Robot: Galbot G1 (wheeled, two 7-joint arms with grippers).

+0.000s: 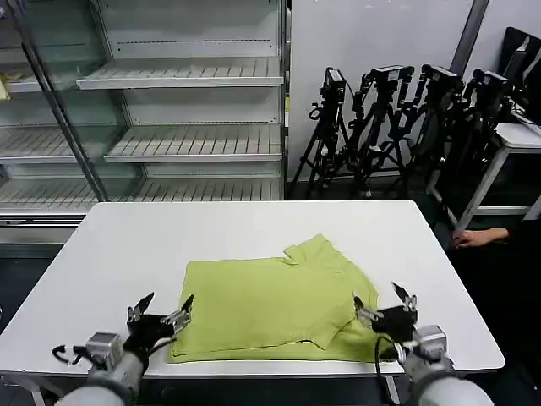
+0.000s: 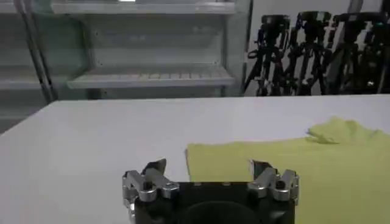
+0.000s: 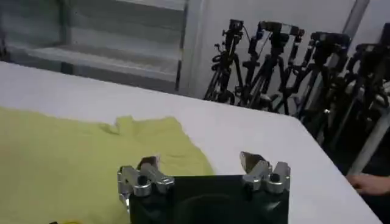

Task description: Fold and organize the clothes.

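T-shirt (image 1: 275, 304): lime yellow-green, lies flat and partly folded on the white table (image 1: 152, 245), toward the table's near edge, plain side up; one sleeve (image 1: 321, 254) points toward the far side. Left gripper (image 1: 161, 309): hovers at the shirt's near left corner, fingers spread, holding nothing. Right gripper (image 1: 385, 302): hovers over the shirt's near right corner, fingers likewise spread, empty. Metal shelves (image 1: 186, 110) and a row of tripods (image 1: 397, 127) stand beyond the table's far edge.
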